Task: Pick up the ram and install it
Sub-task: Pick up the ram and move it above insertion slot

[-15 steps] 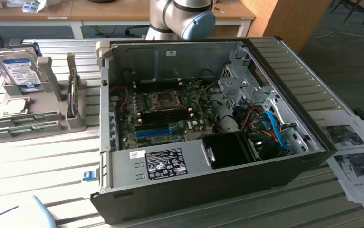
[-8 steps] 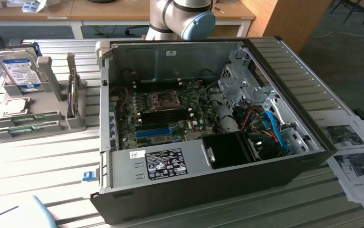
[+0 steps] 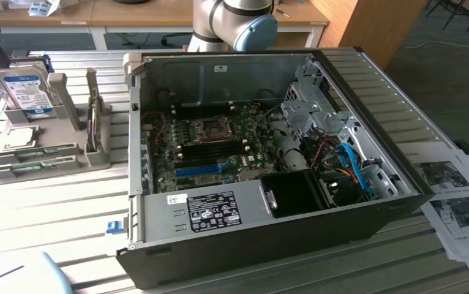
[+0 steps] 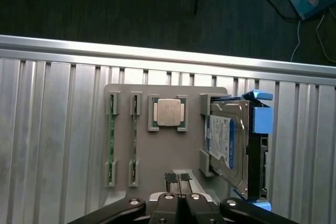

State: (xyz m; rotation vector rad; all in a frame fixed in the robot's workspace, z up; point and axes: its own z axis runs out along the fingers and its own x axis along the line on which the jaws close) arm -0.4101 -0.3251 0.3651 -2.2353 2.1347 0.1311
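Note:
Two ram sticks stand on edge in slotted holders on a grey tray [image 4: 157, 156]: one ram stick [image 4: 111, 140] and a second ram stick [image 4: 135, 140] beside it, thin green boards. The exterior view has them low at its left, ram sticks [image 3: 37, 158]. My gripper [image 4: 177, 177] hangs well above the tray, shut with nothing between its fingertips, which sit over the tray's edge, apart from both sticks. The open computer case [image 3: 259, 153] lies on its side with the motherboard [image 3: 210, 144] exposed.
On the same tray are a square silver processor [image 4: 168, 113] and an upright hard drive [image 4: 228, 145] with a blue-and-white label, next to a blue bracket [image 4: 260, 124]. The slatted metal table [image 4: 47, 129] carries everything. Printed sheets [image 3: 455, 196] lie at the exterior view's right.

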